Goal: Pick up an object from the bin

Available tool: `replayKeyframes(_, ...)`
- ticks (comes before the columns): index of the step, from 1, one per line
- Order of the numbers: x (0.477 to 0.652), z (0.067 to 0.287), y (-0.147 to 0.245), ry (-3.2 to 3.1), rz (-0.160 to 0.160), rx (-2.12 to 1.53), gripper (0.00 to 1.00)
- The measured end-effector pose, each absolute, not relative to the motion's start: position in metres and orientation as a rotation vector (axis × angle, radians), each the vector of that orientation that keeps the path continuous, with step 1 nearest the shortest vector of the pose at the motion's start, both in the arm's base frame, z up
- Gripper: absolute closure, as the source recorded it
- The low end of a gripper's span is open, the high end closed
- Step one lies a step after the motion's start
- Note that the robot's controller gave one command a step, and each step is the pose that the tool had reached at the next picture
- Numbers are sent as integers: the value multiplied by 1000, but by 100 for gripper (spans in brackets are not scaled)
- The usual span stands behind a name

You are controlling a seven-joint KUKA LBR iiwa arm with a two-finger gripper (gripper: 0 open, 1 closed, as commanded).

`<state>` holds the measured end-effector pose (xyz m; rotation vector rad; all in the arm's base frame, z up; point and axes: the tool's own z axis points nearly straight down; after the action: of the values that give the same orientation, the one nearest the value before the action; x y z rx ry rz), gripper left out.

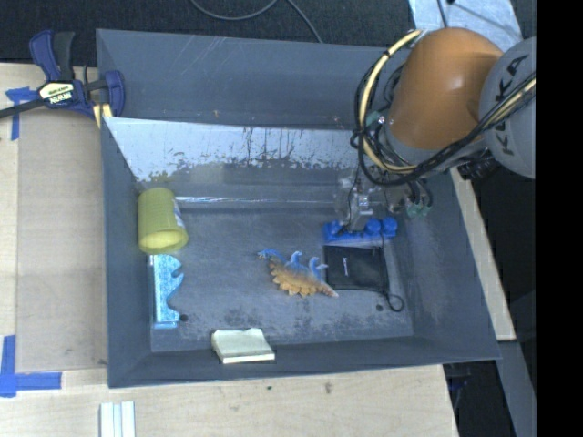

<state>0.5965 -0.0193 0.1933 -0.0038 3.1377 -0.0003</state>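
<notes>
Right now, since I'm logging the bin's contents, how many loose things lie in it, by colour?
Yellow: 2, the yellow cylinder and the pale yellow block
Blue: 2, the light-blue flat strip and the blue piece under the gripper
Tan: 1, the tan toy figure
Black: 1, the black flat pouch
Total: 6

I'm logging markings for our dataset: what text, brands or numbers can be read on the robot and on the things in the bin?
"KUKA": on the grey arm link, partly cut off.
Small white mark on the black pouch: too small to read.
No other text is readable.
</notes>
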Motion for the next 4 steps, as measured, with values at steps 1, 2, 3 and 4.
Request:
replayKeyframes(1, 581, 194, -43, 3118, 1, -346, 100)
replayKeyframes(2, 583, 179, -44, 3063, -6, -678, 100)
replayKeyframes(3, 581, 151, -5, 3095, 3, -509, 0)
replayKeyframes(4, 582, 152, -6, 3093, 1, -507, 0)
